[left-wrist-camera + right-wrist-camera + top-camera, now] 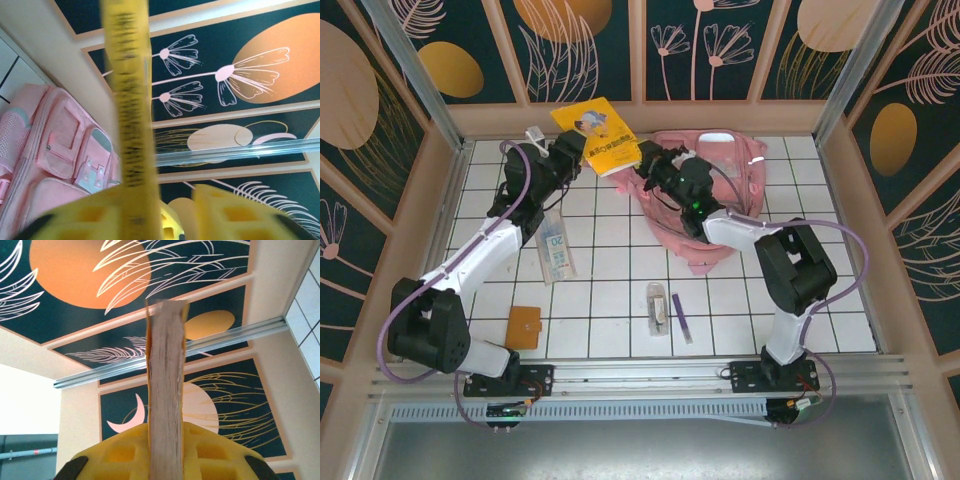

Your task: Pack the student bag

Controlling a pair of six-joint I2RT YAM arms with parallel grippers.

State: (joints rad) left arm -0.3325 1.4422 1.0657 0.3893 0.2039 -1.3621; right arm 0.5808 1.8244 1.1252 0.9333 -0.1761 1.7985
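Note:
A yellow book point(600, 135) is held up off the table at the back, between the two grippers. My right gripper point(642, 168) is shut on its page edge point(166, 390), with both yellow fingers point(220, 455) pressed against it. My left gripper point(582, 160) is at the book's other side. In the left wrist view the yellow spine point(131, 100) rests against one finger point(95, 215) and a gap shows before the other, so that gripper point(170, 212) is open. The pink student bag point(720, 190) lies at the back right of the table, its front pockets point(55, 150) facing the left wrist camera.
A clear pouch with banknotes point(557, 255) lies left of centre and a brown wallet point(523, 326) near the front left. A small clear packet point(657, 305) and a purple pen point(681, 318) lie in front of the bag. Patterned walls enclose the tiled table point(610, 240).

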